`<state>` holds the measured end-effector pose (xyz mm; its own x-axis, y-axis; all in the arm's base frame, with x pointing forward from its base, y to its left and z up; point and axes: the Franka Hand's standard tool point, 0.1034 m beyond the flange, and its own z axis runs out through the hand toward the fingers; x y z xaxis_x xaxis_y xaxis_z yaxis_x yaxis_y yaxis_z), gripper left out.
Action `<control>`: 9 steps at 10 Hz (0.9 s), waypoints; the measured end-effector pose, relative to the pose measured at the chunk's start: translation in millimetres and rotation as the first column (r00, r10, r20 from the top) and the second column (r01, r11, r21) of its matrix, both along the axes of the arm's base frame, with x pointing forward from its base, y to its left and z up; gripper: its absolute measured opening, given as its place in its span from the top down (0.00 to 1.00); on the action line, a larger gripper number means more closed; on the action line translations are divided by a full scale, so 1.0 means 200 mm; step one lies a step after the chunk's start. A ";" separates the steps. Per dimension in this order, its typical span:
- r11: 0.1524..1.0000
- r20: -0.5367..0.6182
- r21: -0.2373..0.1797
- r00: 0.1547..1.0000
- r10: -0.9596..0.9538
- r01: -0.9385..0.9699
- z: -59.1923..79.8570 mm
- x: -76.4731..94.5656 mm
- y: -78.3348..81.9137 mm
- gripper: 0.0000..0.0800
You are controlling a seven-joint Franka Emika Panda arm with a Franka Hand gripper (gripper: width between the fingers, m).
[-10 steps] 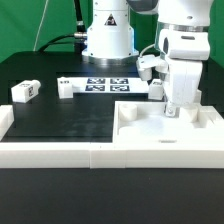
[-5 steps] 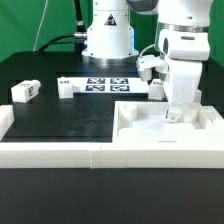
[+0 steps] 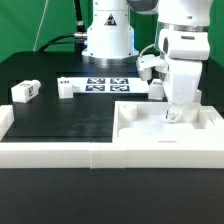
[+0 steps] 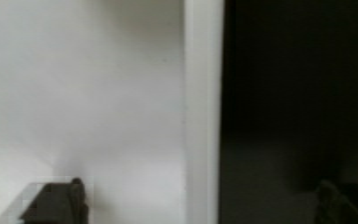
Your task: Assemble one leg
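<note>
- Closest in the exterior view: white rails (image 3: pixel 60 150) run across the black table (image 3: pixel 70 115), with more of it showing below them.
- Just behind them, on that view's right, is a white panel (image 3: pixel 145 135) with raised walls. Its right edge runs out of frame.
- Gripper (image 3: pixel 175 114) hangs straight down over the panel, with its tips low inside the walls. From this angle I cannot tell whether they touch the panel.
- Wrist view: two dark fingertips (image 4: pixel 55 200) sit at opposite corners of the picture, wide apart, with nothing clamped between them. Only the tips show.
- The rest of the wrist view is blurred: a pale surface on one side, black on the other, and a bright straight edge between them. I cannot tell which part that edge belongs to.
- Leg (image 3: pixel 25 91): a small chunky white block lying on the table at the exterior view's far left, well apart from the gripper. A black-and-white tag is on its facing side, too small to read.
- Second leg (image 3: pixel 67 87): same look, further back, just beside the marker board (image 3: pixel 105 85).
- A small white block (image 3: pixel 157 90) beside the arm is partly hidden, so its kind is unclear.
- Farthest back is the robot base (image 3: pixel 107 35), with its top cut off.
</note>
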<state>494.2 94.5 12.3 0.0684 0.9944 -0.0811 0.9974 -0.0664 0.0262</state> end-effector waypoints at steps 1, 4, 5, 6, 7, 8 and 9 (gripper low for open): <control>1.000 0.005 -0.007 1.000 -0.008 0.008 0.07 -0.03 0.01 0.19; 0.999 0.034 -0.012 0.998 -0.043 0.044 0.23 -0.12 0.05 0.19; 0.999 0.033 -0.011 0.998 -0.050 0.050 0.23 -0.12 0.04 0.19; 0.999 0.030 -0.012 0.998 -0.049 0.050 0.22 -0.12 0.04 0.19; 0.996 0.033 -0.009 0.996 -0.083 0.083 0.22 -0.12 0.04 0.19; 0.984 0.037 0.000 0.983 -0.180 0.180 0.22 -0.12 0.05 0.19; 0.959 0.041 0.011 0.959 -0.282 0.282 0.21 -0.13 0.05 0.19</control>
<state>468.3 104.4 54.7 0.3492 0.9346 -0.0674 0.9362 -0.3450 0.0663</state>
